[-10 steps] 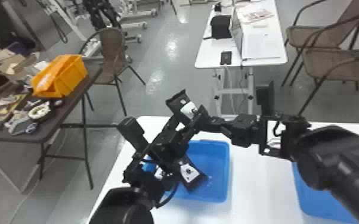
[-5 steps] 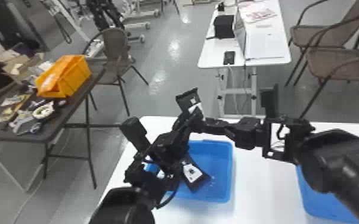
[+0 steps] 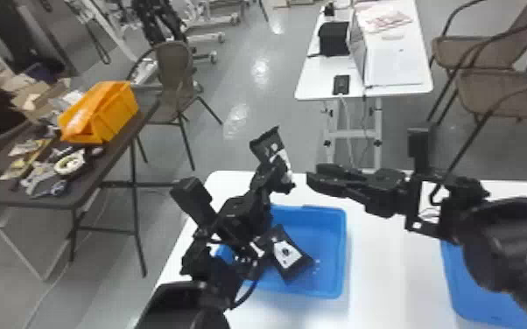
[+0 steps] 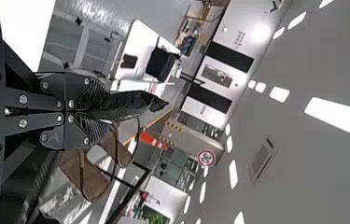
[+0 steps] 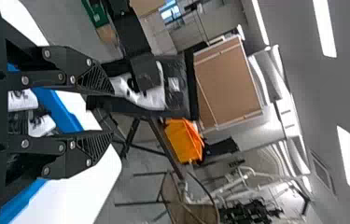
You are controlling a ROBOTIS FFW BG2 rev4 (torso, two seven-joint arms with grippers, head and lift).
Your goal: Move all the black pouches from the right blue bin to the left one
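Raised black pouch: (image 3: 268,146) gripped near one end, tilted, free end up; held higher than the left bin, seen past its far rim; whether it is directly over the bin cannot be told
Left hand: (image 4: 102,111) fingers closed on the raised pouch, pads pressed to its two faces
Right hand: (image 5: 111,113) fingers spread apart, nothing between them; near the raised pouch, a gap showing between the two in the head view
Binned pouch: (image 3: 289,256) black with white print, in the left blue bin, leaning partly under the left arm; count of others there uncertain
Left blue bin: (image 3: 343,253) on the table, partly hidden by the left arm
Right blue bin: (image 3: 486,306) on the same table, partly behind the right arm; contents cannot be told
White table: (image 3: 385,271) bears both bins
Step in hand (judged): a pass from right hand to left looks complete, lowering into the left bin due
Risk 1: pouch slips or swings, cause a hold near one end of a soft, glossy pack
Risk 2: hands knock, or the pouch is brushed loose, cause the right fingers being so near; right arm best drawn off first
Risk 3: pouch lands on the rim or outside, cause release before the left hand is well over the bin
Risk 4: new pouch catches on the binned one, cause lowering straight onto it
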